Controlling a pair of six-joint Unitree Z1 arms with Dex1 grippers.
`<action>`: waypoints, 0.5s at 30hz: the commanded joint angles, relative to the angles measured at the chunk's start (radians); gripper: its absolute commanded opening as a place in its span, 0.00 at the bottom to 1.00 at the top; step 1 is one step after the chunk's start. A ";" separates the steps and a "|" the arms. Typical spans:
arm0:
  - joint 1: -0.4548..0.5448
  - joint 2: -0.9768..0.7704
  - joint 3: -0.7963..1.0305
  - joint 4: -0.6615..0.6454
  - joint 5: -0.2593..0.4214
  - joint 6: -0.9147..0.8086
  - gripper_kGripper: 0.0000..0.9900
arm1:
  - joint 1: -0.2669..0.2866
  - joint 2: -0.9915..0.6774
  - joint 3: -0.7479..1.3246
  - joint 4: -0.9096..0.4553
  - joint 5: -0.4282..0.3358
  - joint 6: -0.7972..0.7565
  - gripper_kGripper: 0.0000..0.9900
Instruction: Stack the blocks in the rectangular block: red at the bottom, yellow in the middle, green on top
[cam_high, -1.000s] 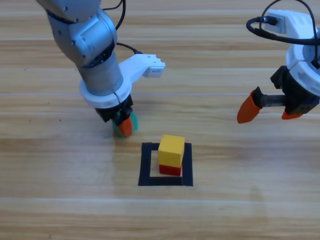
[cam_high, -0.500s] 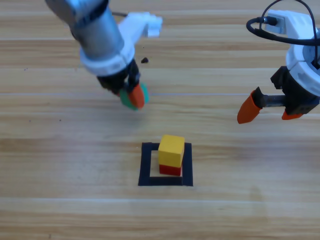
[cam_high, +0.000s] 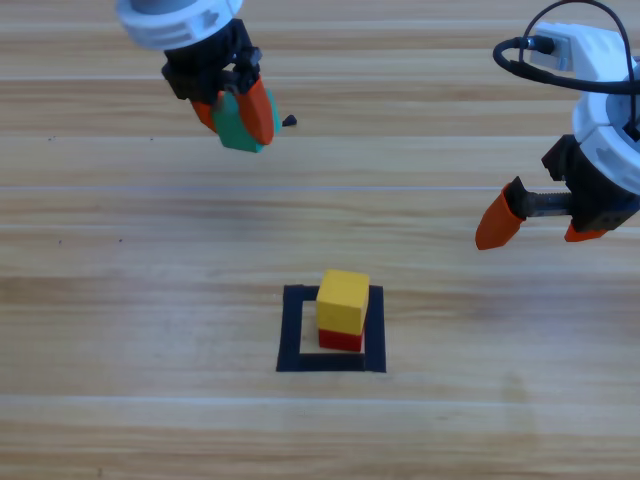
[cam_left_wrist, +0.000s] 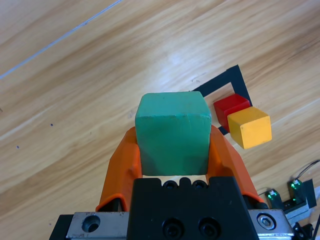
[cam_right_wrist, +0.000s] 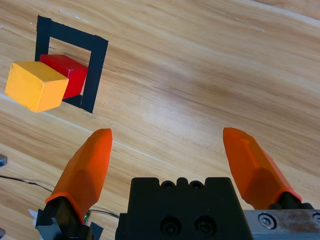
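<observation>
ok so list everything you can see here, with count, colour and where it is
green cube: one, teal-green, held off the table in the left hand, upper left of the high view
yellow cube: one, yellow, on top of the red cube
red cube: one, red, inside the tape outline, under the yellow
tape outline: one, black, on the table, around the two-cube stack
small dark speck: one, black, on the table near the left hand
table: one, light wood
left hand: one, orange jaws, shut on the green cube
right hand: one, orange jaws, open, waiting at right
</observation>
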 joint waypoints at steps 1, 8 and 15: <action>-0.018 0.030 -0.011 0.060 0.005 -0.027 0.04 | -0.028 -0.028 0.030 -0.012 0.004 -0.008 0.99; -0.084 0.025 -0.007 0.103 0.013 -0.083 0.04 | -0.028 -0.028 0.030 -0.012 0.002 -0.008 0.99; -0.173 0.056 -0.001 0.103 0.019 -0.179 0.04 | -0.028 -0.027 0.032 -0.012 -0.001 -0.008 0.99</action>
